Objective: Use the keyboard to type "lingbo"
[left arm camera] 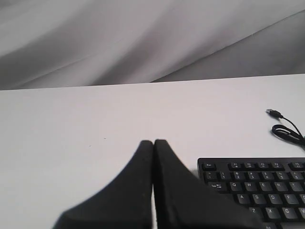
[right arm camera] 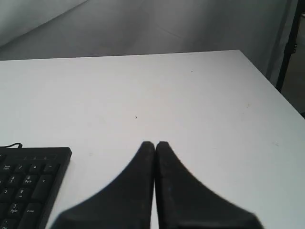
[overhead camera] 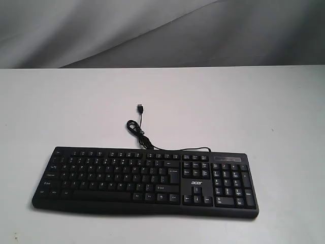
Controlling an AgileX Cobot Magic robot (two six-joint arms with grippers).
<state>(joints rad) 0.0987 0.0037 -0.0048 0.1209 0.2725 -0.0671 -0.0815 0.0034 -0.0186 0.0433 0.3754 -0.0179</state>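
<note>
The wide black keyboard [overhead camera: 144,180] with a number pad and white "acer" logo lies flat on the white table [overhead camera: 254,112], near its front edge. Its thin black cable [overhead camera: 139,129] loops away from the back edge and ends in a loose USB plug [overhead camera: 138,108]. Neither arm shows in the exterior view. My left gripper [left arm camera: 153,142] is shut and empty, over bare table beside the keyboard's Esc corner [left arm camera: 255,188]. My right gripper [right arm camera: 154,143] is shut and empty too, over bare table beside the number-pad end [right arm camera: 31,183].
Grey cloth [overhead camera: 162,30] hangs behind the table's far edge. The table's right edge [right arm camera: 274,88] and a black stand leg [right arm camera: 287,45] show in the right wrist view. White tabletop surrounds the keyboard.
</note>
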